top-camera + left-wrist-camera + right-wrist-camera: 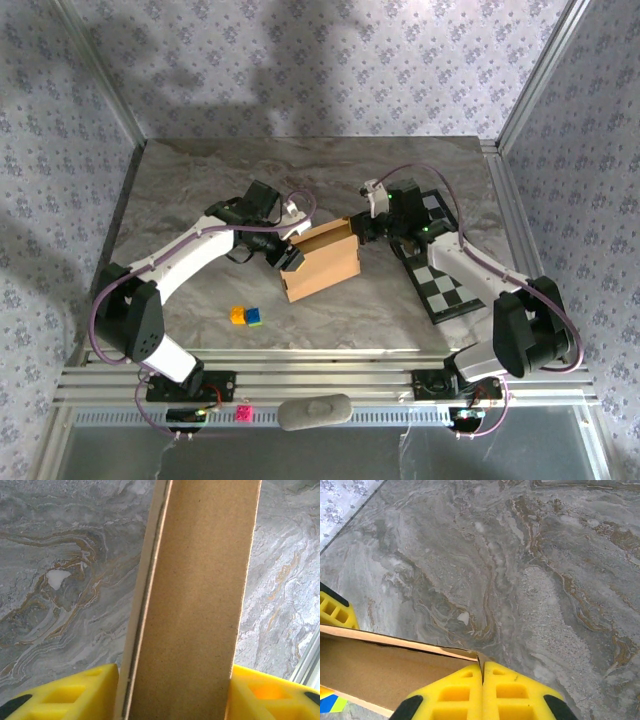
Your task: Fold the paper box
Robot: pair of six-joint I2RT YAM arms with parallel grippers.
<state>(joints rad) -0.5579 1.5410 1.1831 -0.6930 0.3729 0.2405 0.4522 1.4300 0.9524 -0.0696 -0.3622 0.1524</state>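
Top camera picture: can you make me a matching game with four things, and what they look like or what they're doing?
Things:
1. paper box
2. checkerboard
3. toy blocks
4. left gripper

Descriptions:
A. black and white squares
B. clamped across the width of the box
C. plain tan-brown
D. yellow and blue, side by side

Pairs: 1-C, 2-A, 3-D, 4-B

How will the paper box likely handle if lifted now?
Probably light: the paper box has thin cardboard walls. Likely stiff along the long walls the left gripper clamps between its fingers, though its doubled layers gape slightly and may spring apart.
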